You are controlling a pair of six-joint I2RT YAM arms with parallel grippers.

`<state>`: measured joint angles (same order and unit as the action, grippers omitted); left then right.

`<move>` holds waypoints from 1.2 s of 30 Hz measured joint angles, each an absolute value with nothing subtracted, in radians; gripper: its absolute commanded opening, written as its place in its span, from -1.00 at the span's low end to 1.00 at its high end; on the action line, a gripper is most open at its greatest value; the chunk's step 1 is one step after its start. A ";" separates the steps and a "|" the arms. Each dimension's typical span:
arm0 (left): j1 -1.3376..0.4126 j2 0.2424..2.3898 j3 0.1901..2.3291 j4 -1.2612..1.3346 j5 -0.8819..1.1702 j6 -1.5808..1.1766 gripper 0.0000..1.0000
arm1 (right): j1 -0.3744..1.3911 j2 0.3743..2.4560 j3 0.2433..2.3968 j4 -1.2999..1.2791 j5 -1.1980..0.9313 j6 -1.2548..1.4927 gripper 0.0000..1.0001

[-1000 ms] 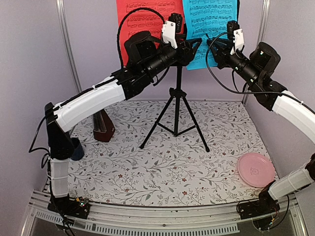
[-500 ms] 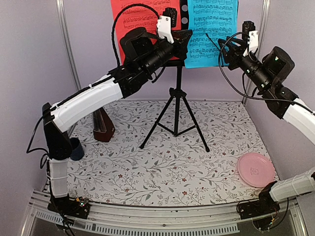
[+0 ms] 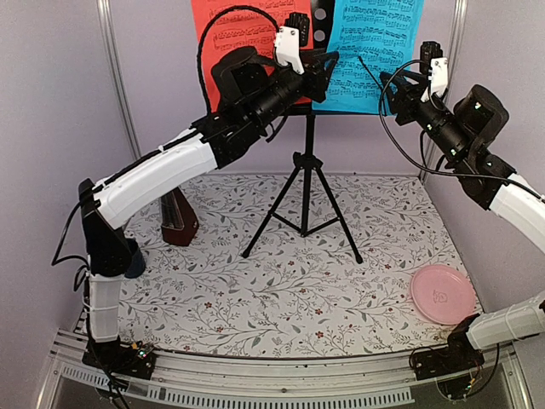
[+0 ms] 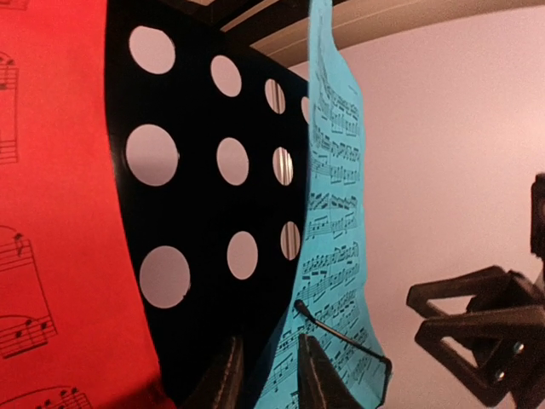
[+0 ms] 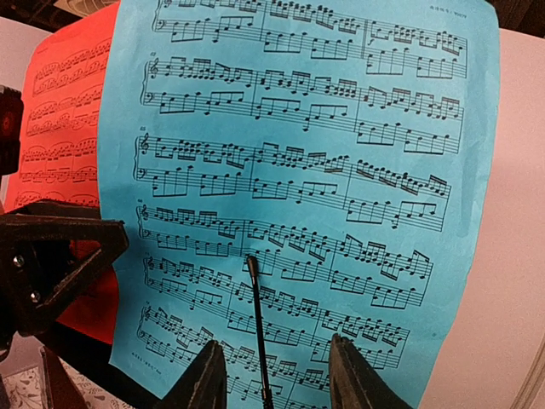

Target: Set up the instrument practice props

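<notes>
The black perforated music stand [image 3: 306, 162] stands mid-table on tripod legs, its desk [image 4: 204, 213] up at the back wall. A red sheet [image 3: 243, 34] lies on the desk's left half and a cyan sheet [image 3: 375, 43] on its right. My left gripper [image 3: 324, 66] is at the desk's lower edge. Its fingers [image 4: 226, 379] stand slightly apart, with the cyan sheet's [image 4: 336, 213] inner edge in the gap [image 4: 268, 375]. My right gripper [image 3: 393, 85] is open in front of the cyan sheet [image 5: 298, 145], astride a thin black page-holder wire [image 5: 257, 315]. The brown metronome [image 3: 179, 220] stands at the left.
A pink plate [image 3: 443, 294] lies at the front right. A dark blue mug [image 3: 132, 260] is mostly hidden behind my left arm. White frame posts [image 3: 115, 77] and the purple walls close in the back and sides.
The cyan sheet has shifted to the right and sits higher. My right gripper has moved slightly to the right, still in front of it. My left gripper has risen along the desk's lower edge.
</notes>
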<state>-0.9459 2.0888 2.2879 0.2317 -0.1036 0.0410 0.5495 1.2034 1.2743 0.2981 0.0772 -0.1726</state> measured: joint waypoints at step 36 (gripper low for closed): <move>-0.995 1.383 1.456 0.203 -0.349 0.070 0.32 | 0.550 1.288 1.423 0.262 -0.043 -0.168 0.12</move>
